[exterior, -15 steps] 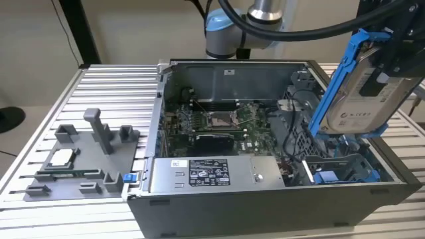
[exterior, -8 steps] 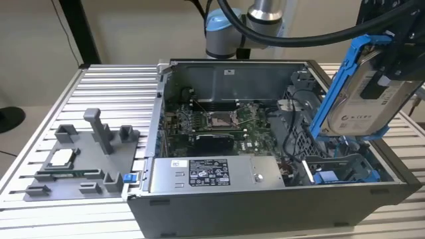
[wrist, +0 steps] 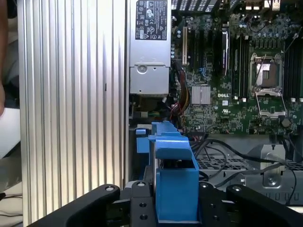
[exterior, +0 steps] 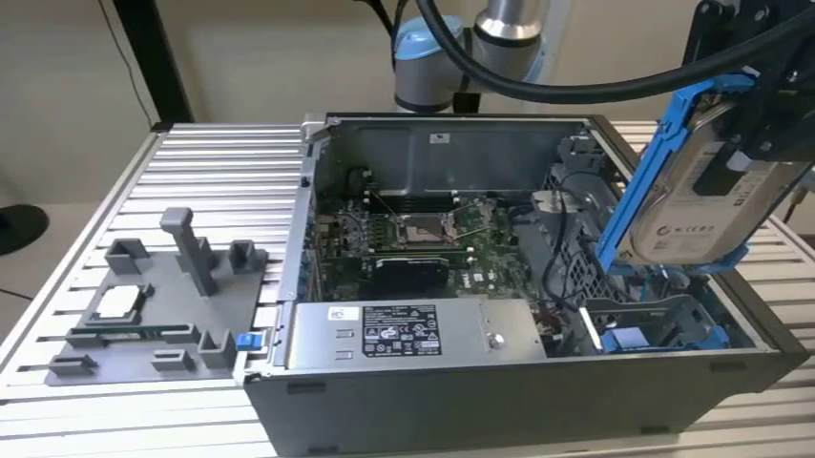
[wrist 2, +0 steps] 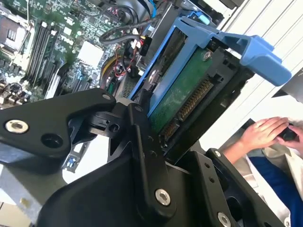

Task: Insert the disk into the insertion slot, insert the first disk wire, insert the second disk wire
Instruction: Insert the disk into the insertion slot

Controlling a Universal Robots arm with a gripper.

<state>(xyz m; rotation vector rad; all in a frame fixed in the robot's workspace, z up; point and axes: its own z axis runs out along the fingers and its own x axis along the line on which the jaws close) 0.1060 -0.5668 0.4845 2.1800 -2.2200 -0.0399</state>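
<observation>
At the upper left of the exterior view a black post stands before a plain beige wall. Below it runs the counter, a top of ribbed aluminium profiles, with a grey moulded parts tray lying flat at the exterior view's left. In the middle sits 1 open computer case on the counter, showing its green motherboard and a grey labelled power-supply box along the near wall. The arm rises behind the case.

At the upper right of the frame the gripper holds the disk tilted in the air, its 2 jaws closed on the blue carrier. The insertion slot, with its blue rails, lies in the case's lower right corner, just under the disk in the frame.

In the second wrist view a person's hand rests beyond the case.
</observation>
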